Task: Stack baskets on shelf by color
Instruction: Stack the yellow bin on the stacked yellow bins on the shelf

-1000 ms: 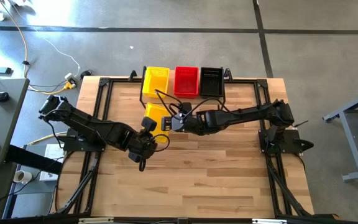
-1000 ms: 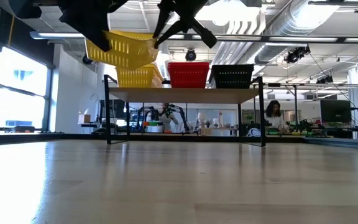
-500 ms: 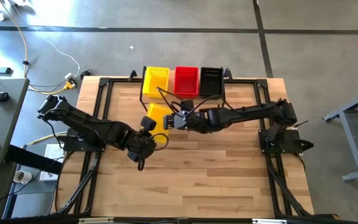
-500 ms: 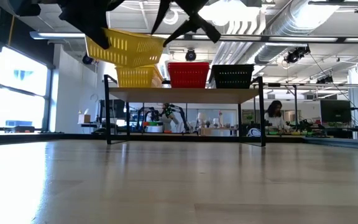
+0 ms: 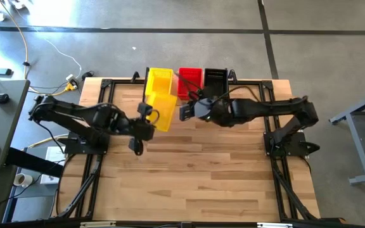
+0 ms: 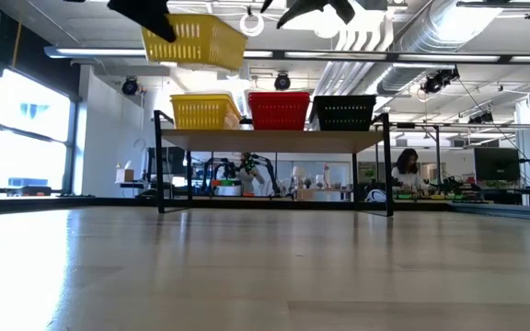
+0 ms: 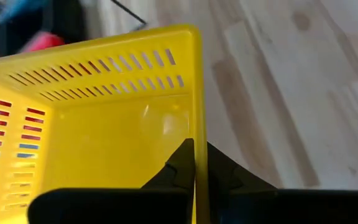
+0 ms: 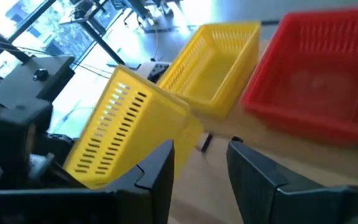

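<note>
A yellow basket (image 5: 162, 103) is being held aloft by the left gripper (image 7: 194, 168), jaws pinching one perforated wall, upper centre of the high view, just in front of the shelf (image 6: 274, 140). The right gripper (image 8: 201, 165) is hanging alongside, fingers spread, empty. Risk: thin slotted plastic is being gripped at one edge, so the tilted basket could slip or catch the shelved yellow basket (image 6: 203, 111) instead of nesting.

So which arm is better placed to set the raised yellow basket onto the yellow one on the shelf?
Left. The left gripper is clamped on the raised yellow basket's wall, near the shelf's yellow basket. The right gripper is open and empty.
</note>
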